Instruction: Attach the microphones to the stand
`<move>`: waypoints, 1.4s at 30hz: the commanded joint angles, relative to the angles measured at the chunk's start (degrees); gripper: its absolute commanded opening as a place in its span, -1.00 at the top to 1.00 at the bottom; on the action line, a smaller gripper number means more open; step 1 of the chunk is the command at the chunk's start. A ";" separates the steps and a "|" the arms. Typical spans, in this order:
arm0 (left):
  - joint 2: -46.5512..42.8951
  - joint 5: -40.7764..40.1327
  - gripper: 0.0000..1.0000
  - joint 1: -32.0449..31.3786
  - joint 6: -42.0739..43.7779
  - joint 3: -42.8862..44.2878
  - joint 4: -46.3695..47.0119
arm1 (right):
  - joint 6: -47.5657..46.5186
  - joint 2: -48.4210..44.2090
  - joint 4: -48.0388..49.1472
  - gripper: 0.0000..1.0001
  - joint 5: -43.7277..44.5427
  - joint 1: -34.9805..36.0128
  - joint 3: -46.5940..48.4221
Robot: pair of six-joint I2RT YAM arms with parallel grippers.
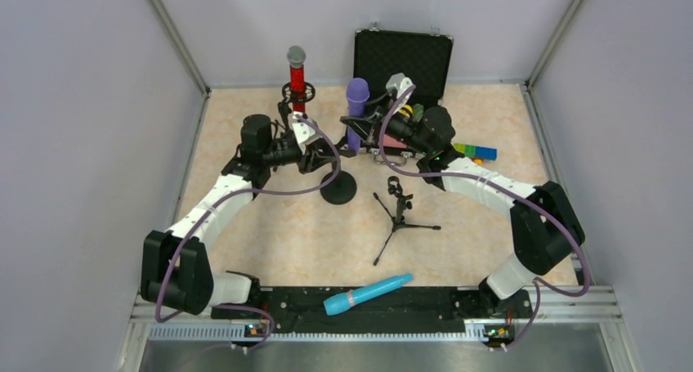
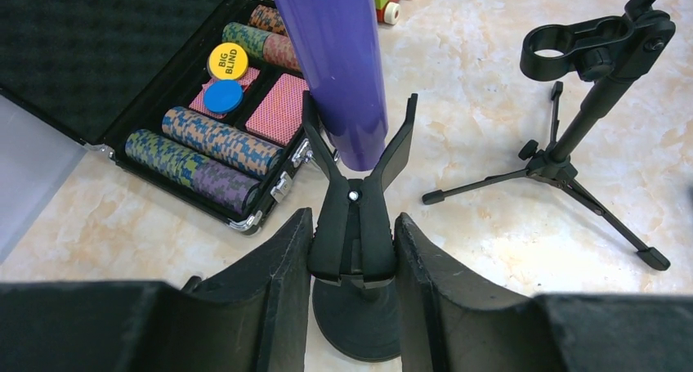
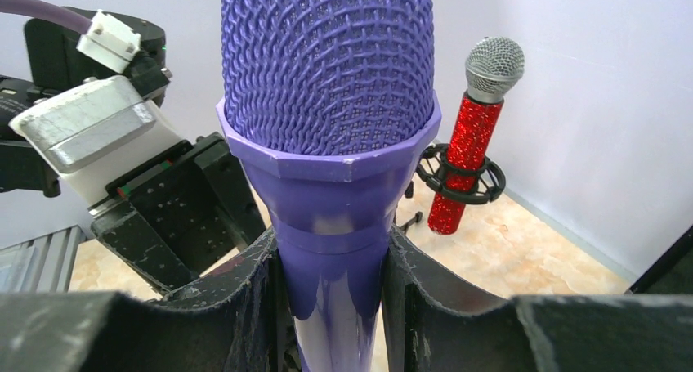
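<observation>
Left gripper [image 2: 353, 245] clenched on the spring clip [image 2: 359, 217] of the round-base stand [image 2: 356, 333]. Right gripper [image 3: 335, 262] grasping the purple microphone [image 3: 327, 86] upright, its tail between the clip's prongs. Red microphone [image 1: 297, 79] is mounted at 11 o'clock. Turquoise microphone [image 1: 368, 293] lies at 6 o'clock.

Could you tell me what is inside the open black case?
Multicoloured poker chips, red-backed card decks, a yellow BIG BLIND disc and a blue disc. The purple microphone covers part of the black case.
</observation>
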 commanded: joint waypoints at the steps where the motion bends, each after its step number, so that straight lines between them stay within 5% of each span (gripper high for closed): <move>1: 0.53 1.01 1.00 -0.68 1.14 1.32 -2.05 | -0.80 0.10 6.05 1.00 -0.73 1.83 0.33; 27: 0.38 0.97 1.00 -1.03 2.47 1.48 -2.89 | -0.61 1.07 13.19 1.00 2.17 4.88 -5.88; 28: 0.47 1.16 0.90 -0.99 3.18 1.76 -3.56 | -0.54 1.02 13.11 1.00 2.35 4.87 -5.88; 30: 0.77 1.28 0.33 -1.01 4.73 2.44 -5.30 | -0.52 1.02 12.84 1.00 2.36 4.89 -5.69; 33: 1.04 1.14 -0.26 -1.03 5.51 2.56 -6.67 | -0.56 1.02 12.66 1.00 2.28 4.87 -5.45; 34: 1.07 0.86 -0.77 -1.03 5.46 2.41 -6.47 | -0.58 1.04 12.60 1.00 2.26 4.89 -5.38; 35: 1.03 0.81 -0.95 -1.01 5.52 2.30 -6.32 | -0.56 1.02 12.46 1.00 2.24 4.87 -5.33; 42: 2.00 0.89 -0.92 -1.02 5.84 2.69 -6.27 | -0.54 1.18 12.21 1.00 1.89 4.88 -5.20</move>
